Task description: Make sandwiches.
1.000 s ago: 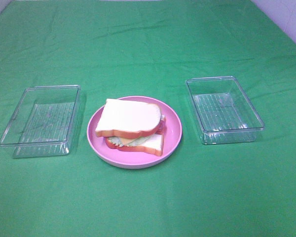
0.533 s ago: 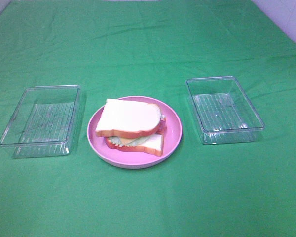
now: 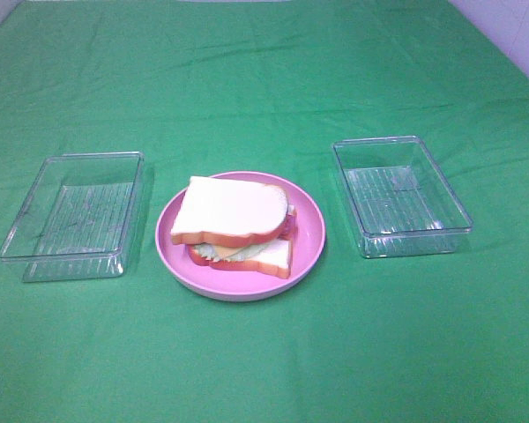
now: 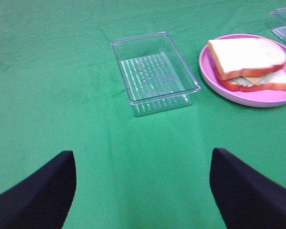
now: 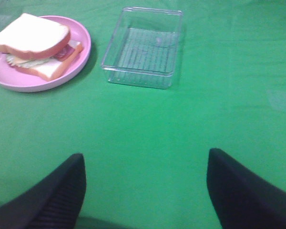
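Observation:
A stacked toy sandwich (image 3: 234,225) lies on a pink round plate (image 3: 310,240) in the middle of the green cloth: white bread with orange-brown crust on top and below, pale green lettuce, yellow cheese and red bacon between. It also shows in the left wrist view (image 4: 250,63) and the right wrist view (image 5: 35,45). My left gripper (image 4: 143,191) is open and empty, well short of the plate. My right gripper (image 5: 145,191) is open and empty, also well back. Neither gripper shows in the exterior view.
An empty clear plastic box (image 3: 70,214) stands left of the plate and another empty clear box (image 3: 399,194) stands right of it. They also show in the wrist views: the left box (image 4: 155,71), the right box (image 5: 143,46). Green cloth covers the table.

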